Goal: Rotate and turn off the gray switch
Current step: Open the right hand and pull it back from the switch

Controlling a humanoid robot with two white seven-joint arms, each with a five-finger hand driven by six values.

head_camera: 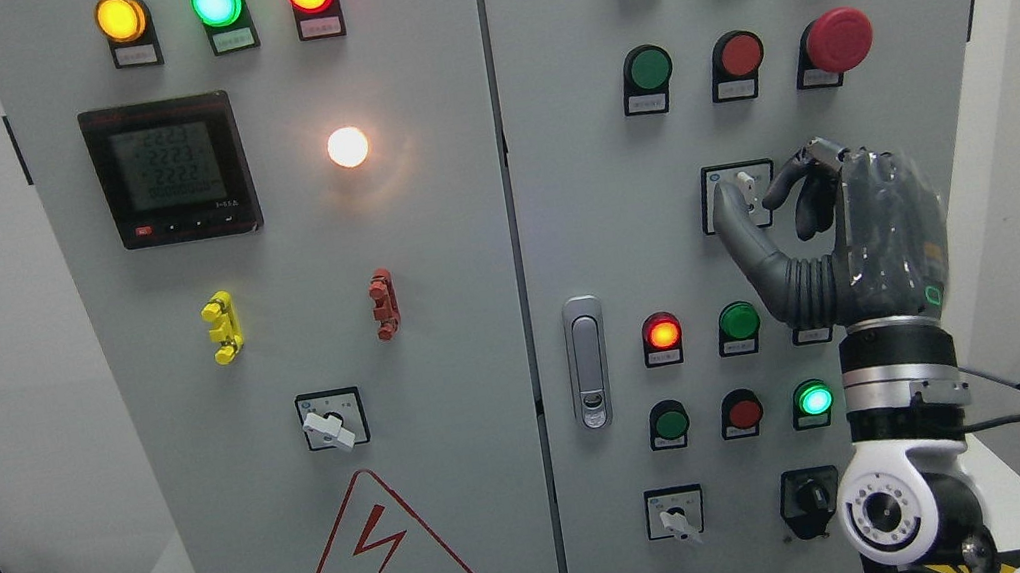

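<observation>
The gray rotary switch sits in a square black-framed plate on the right door of the gray control cabinet, mid-height. Its pale knob stands about upright. My right hand comes up from the lower right, with its thumb to the left of the knob and its index finger to the right, pinching the knob between them. The other fingers curl to the right of the plate. My left arm is out of view.
On the right door, a red mushroom button sits above the hand, and lit and unlit lamps sit below it. A door handle is to the left. Other rotary switches sit lower.
</observation>
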